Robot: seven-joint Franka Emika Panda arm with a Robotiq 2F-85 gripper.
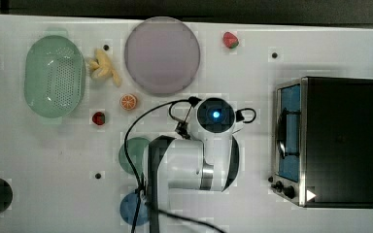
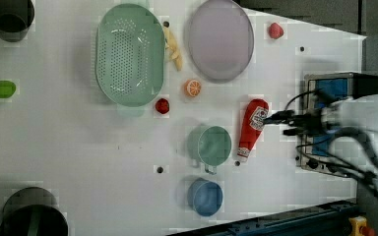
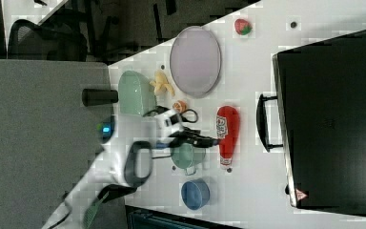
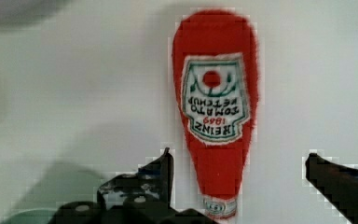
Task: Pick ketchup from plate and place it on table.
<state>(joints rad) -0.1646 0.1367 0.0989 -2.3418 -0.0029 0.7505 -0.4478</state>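
ketchup (image 2: 252,129): lies flat on table (image 2: 78,147), label up, well apart from plate (image 2: 220,39), just right of teal cup (image 2: 211,145) in the left view | gripper (image 4: 237,163): fingers spread wide, one on each side of the bottle's neck end, holding nothing | plate: bare

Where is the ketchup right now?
The ketchup lies flat on the table, off the plate, in the left view just right of the green cup.
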